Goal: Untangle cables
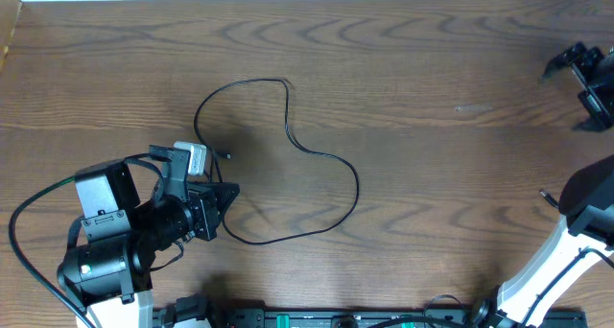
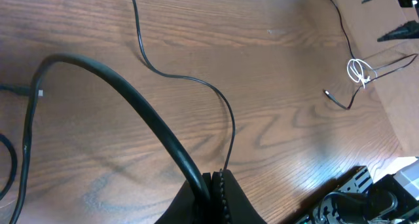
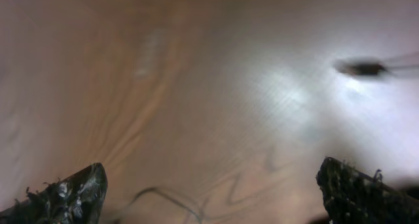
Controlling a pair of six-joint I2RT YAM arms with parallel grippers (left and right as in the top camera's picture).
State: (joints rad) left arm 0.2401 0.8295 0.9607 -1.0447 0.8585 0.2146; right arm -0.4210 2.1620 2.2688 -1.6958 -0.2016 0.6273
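One cable (image 2: 234,129) end is gripped by the left hand (image 2: 217,178), the right hand (image 1: 568,93) spread well apart from it; its loop should be drawn straight.

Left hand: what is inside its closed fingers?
A thin black cable runs into the shut left hand. The pinched part is covered, so it cannot be seen.

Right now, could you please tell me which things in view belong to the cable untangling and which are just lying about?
Belongs to the job:
- looped black cable, clamped in the left end effector
- second cable, with a white section
- right end effector, open, holding nothing

Not part of it:
- thick black arm cable, the robot's own wiring
- wooden table
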